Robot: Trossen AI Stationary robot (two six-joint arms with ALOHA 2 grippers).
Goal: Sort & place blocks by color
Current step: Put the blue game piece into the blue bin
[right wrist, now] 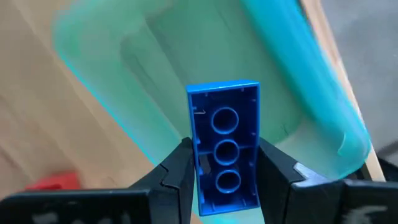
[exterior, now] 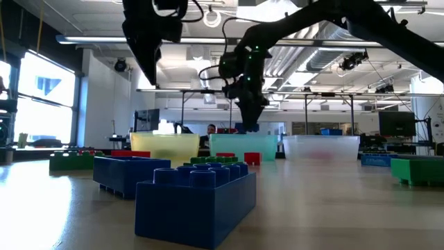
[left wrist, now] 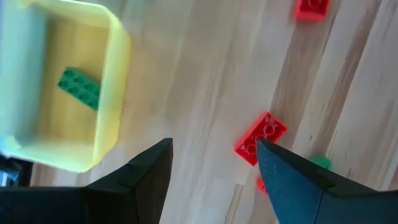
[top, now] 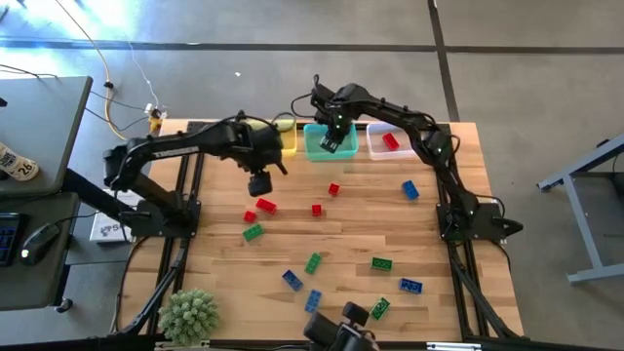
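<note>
**Right tool holding a blue brick over the teal bin**

The right tool [right wrist: 224,180] is hanging above the teal bin [top: 317,146], its two fingers [right wrist: 177,171] pressing on the long sides of a blue block [right wrist: 225,149], whose hollow underside is facing the wrist camera (three round tubes are showing in a row). The bin's floor is lying directly beyond the block, and a red block [right wrist: 53,182] is sitting on the bench [top: 341,239] off to one side of the bin. In the low view the same tool [exterior: 248,111] is hovering just above the teal bin's rim [exterior: 243,139].

The left tool [top: 259,183] is hanging over the bench with its fingers [left wrist: 146,174] standing partly open and gripping nothing. Just beyond one fingertip a red block [left wrist: 261,138] is lying flat on the wood, partly hidden by that finger; another red block [left wrist: 312,7] is lying farther ahead. To the other side of the tool the yellow bin [left wrist: 109,81] is standing with a green block [left wrist: 79,88] inside it.

The clear bin [top: 375,148], beside the teal one and on the far side from the yellow bin, is holding a red block [top: 391,141]. The remaining blocks are lying scattered across the bench on the near side of both tools: reds [top: 265,206] close under the left tool, greens [top: 381,263] and blues [top: 410,286] farther out, and one blue [top: 410,190] near the right arm.
</note>
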